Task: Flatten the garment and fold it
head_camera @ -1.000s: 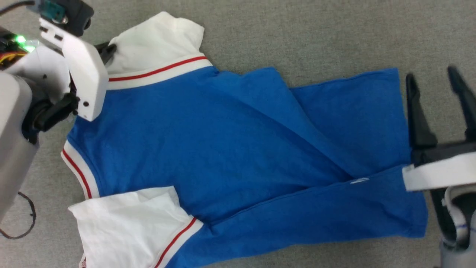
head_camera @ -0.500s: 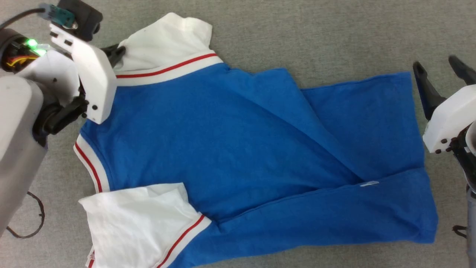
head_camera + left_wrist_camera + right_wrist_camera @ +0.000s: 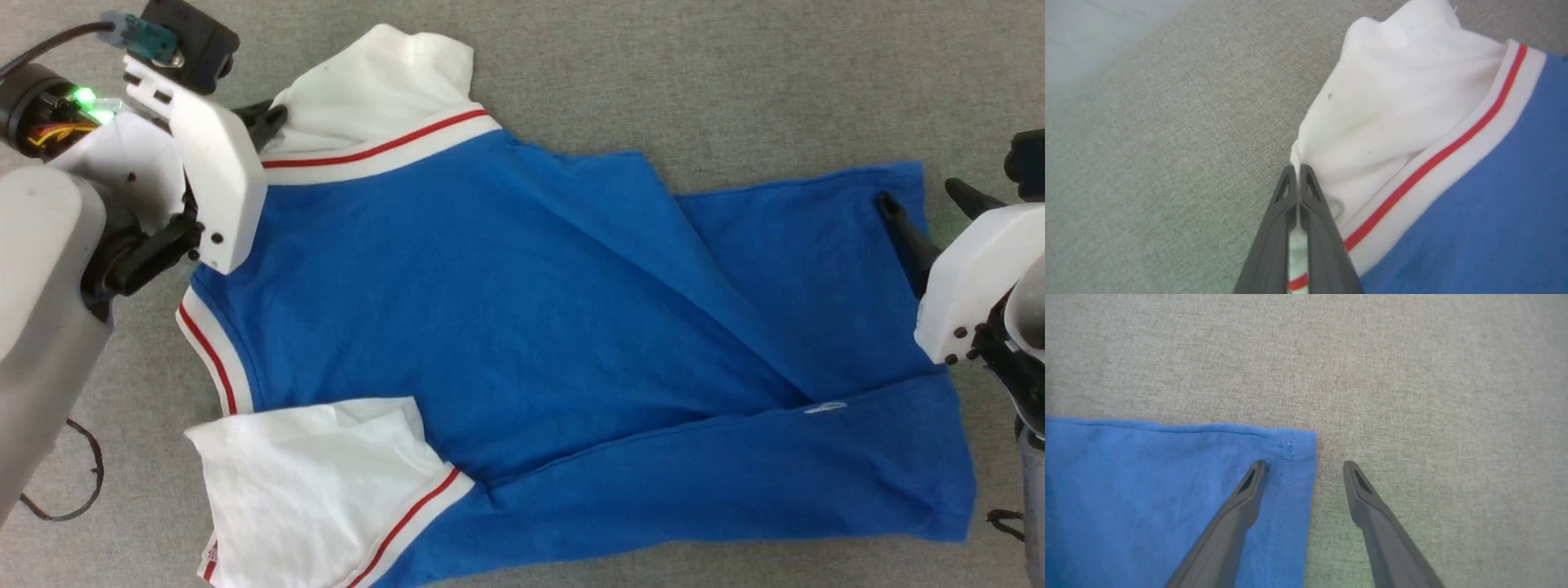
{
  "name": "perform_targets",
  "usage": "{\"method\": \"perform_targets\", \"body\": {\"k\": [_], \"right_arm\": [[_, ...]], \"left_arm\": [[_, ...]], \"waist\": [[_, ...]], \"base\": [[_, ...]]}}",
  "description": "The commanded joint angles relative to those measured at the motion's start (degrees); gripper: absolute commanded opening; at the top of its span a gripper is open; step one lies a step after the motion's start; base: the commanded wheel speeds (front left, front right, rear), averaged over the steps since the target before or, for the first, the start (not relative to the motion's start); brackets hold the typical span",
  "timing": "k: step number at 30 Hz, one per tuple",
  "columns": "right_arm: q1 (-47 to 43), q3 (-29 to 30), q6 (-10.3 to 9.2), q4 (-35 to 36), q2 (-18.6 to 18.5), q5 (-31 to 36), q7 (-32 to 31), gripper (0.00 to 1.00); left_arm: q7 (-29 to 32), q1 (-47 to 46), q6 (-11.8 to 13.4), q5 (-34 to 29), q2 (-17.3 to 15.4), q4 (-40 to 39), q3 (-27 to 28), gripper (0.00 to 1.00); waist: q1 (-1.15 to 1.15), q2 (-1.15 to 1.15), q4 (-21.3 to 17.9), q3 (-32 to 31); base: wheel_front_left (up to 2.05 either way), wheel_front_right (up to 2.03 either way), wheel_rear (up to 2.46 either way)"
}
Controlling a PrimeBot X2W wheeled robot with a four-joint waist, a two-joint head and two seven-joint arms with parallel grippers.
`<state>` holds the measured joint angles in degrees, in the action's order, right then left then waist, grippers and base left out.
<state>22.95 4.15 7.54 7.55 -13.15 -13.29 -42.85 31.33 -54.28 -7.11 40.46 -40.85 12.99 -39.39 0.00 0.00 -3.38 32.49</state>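
Head view: the shirt (image 3: 506,327) lies spread on a grey mat (image 3: 735,82), creased across its middle.

Left wrist view: the left gripper (image 3: 1299,171) has its fingers pinched tight on the white sleeve (image 3: 1392,102) edge.

Right wrist view: the right gripper (image 3: 1304,467) has its fingers spread wide and empty, straddling the hem corner (image 3: 1298,445).

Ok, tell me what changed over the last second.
The right gripper swung in, open, to straddle the garment at its far hem corner. The left gripper stayed shut on the white sleeve; the garment lies as before.
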Motion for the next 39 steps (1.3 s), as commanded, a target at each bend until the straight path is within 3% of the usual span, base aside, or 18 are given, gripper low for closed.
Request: {"method": "perform_targets", "body": {"k": [1,6,8,9,11,16,29,39], "right_arm": [[-0.16,-0.02,-0.05,-0.07,-0.33,-0.43,-0.09,1.0],[0.78,0.23,-0.05,-1.96,0.01,-1.38,-0.08,1.0],[1.24,0.19,-0.05,-2.69,0.06,-1.55,-0.06,0.67],[1.48,0.21,-0.05,-3.07,0.1,-1.71,-0.03,0.42],[1.98,0.15,-0.05,-3.6,0.02,-1.77,0.05,0.0],[3.32,0.52,-0.05,-4.14,-0.05,-1.31,2.64,0.0],[0.3,2.53,-0.05,-4.01,-1.03,-1.4,9.89,0.0],[-6.0,4.1,-0.05,-2.61,-0.82,-3.58,14.12,0.0]], "left_arm": [[0.19,-0.37,-0.37,0.64,0.01,0.42,-0.53,0.0],[0.03,-0.97,-0.37,0.76,0.15,0.34,-0.87,0.0],[-0.15,-1.16,-0.37,0.85,0.18,0.34,-0.95,0.0],[-0.27,-1.23,-0.37,0.91,0.16,0.35,-0.98,0.0],[-0.89,-1.37,-0.37,0.9,0.02,0.32,-0.9,0.0],[-4.66,-1.56,-0.36,-0.02,-0.31,0.26,-0.32,0.0],[-21.19,2.44,1.41,-2.45,-1.0,-0.93,2.97,0.0],[-29.02,13.76,4.91,-0.45,-4.37,-10.73,5.33,0.0]], "waist": [[0.0,0.0,0.12,0.16],[0.0,0.0,0.5,0.94],[0.0,0.0,0.62,1.28],[0.0,0.0,0.65,1.42],[0.0,0.0,0.64,1.67],[0.0,0.0,0.48,1.69],[0.0,0.0,0.96,-4.23],[0.0,0.0,1.76,-9.74]], "base": [[0.0,0.0,0.0],[0.0,0.0,0.0],[0.0,0.0,0.0],[0.0,0.0,0.0],[0.0,0.0,0.0],[0.0,0.0,0.0],[0.0,0.0,0.0],[0.0,0.0,0.0]]}}
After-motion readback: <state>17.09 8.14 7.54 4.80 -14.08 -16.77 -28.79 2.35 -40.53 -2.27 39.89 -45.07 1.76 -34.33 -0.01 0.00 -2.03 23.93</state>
